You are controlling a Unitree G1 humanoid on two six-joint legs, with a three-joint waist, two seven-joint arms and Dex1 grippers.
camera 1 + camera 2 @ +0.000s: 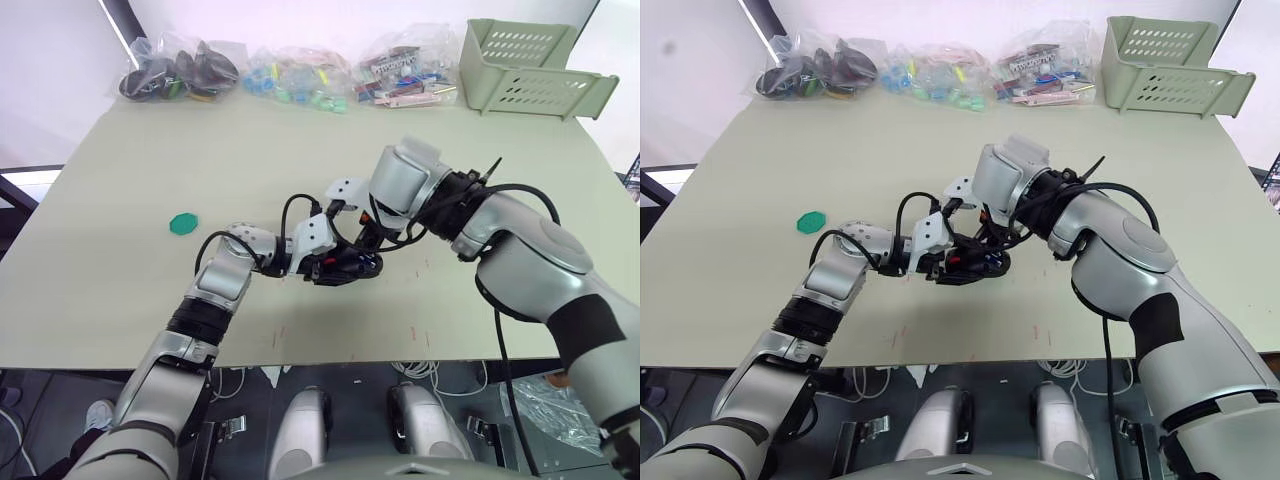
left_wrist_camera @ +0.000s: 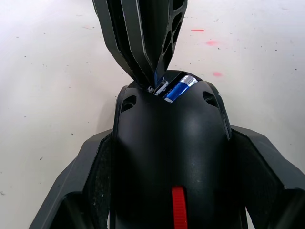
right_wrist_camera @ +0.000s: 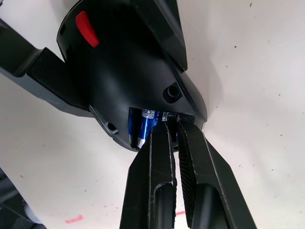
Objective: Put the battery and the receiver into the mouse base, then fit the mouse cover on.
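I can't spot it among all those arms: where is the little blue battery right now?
The battery lies in the rear compartment of the mouse base, which the left gripper holds mid-table; the right gripper presses in just beside it.

The mouse base (image 1: 345, 266) sits mid-tabletop (image 1: 120, 300), between the left end effector (image 1: 322, 262) and right end effector (image 1: 362, 243). The battery (image 2: 177, 89) lies inside it. Disc (image 1: 183, 223) lies left; bags (image 1: 290, 75) and basket (image 1: 530, 70) behind.

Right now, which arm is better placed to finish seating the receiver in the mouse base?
The right. Its tool is shut on the receiver at the compartment beside the battery, while the left tool grips the mouse base by its sides, steadying it.
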